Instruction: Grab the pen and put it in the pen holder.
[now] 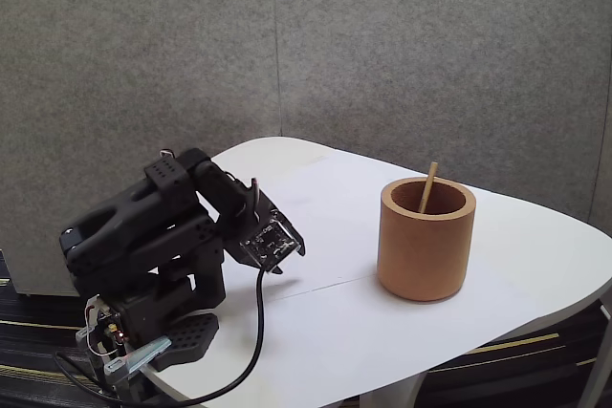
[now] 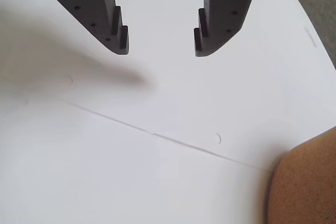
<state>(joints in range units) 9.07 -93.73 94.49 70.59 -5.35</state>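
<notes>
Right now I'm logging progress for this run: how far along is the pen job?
Done, it seems: the thin tan wooden pen stands tilted inside the thick-walled terracotta-brown cylindrical pen holder, its top poking above the rim. In hand: nothing; the black two-finger gripper is open and empty over the white table, apart from the holder. Left: nothing visible, beyond perhaps parking the arm.

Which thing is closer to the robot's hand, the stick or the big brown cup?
The big brown cup. Its wall faces the open hand, while the stick leans inside the cup.
</notes>
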